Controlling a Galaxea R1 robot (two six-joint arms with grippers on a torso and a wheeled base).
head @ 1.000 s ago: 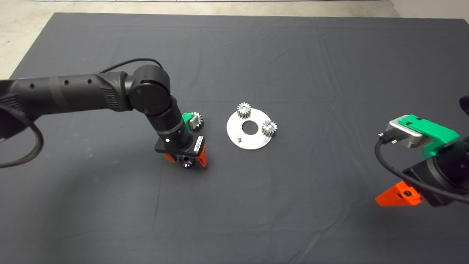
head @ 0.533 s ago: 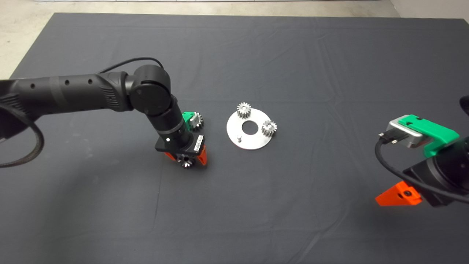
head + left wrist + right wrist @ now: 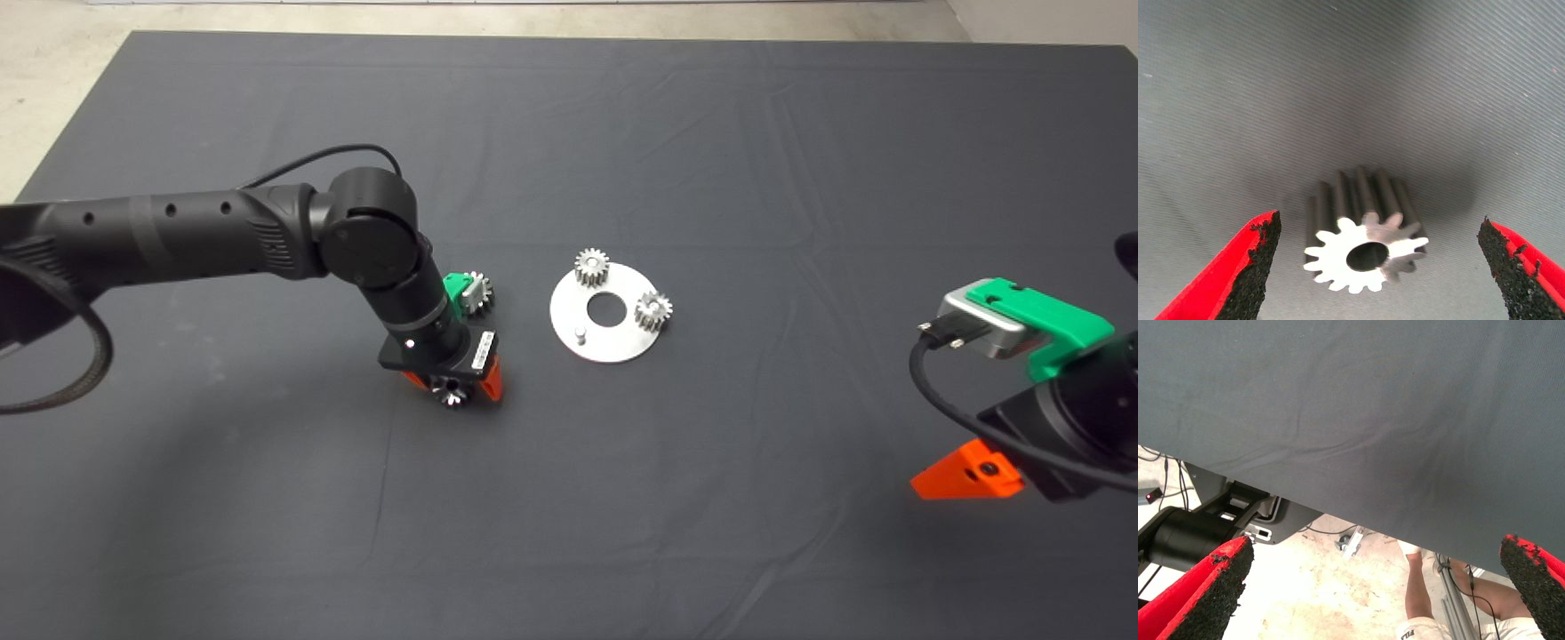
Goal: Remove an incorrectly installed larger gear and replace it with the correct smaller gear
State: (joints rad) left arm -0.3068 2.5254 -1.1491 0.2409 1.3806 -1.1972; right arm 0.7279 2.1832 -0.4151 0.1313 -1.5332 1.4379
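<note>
The smaller gear (image 3: 1368, 250) lies on the mat, with chunky teeth and a wide dark centre hole; in the head view (image 3: 452, 396) it peeks out under the left wrist. My left gripper (image 3: 1378, 220) is open, with one finger on each side of this gear and neither touching it; it also shows in the head view (image 3: 453, 389). Another steel gear (image 3: 480, 292), possibly the larger gear, lies on the mat half hidden behind the left wrist's green mount. My right gripper (image 3: 969, 471) waits open at the lower right.
A round steel plate (image 3: 613, 342) lies at mid-mat with two small gears (image 3: 591, 266) (image 3: 653, 311) on it and a bare peg (image 3: 579, 335). The right wrist view shows the mat edge, the floor and a person's leg (image 3: 1418, 590).
The left arm has shifted slightly, elbow to the right and down, while its gripper has stayed over the gear. The gears and the right arm have not moved.
</note>
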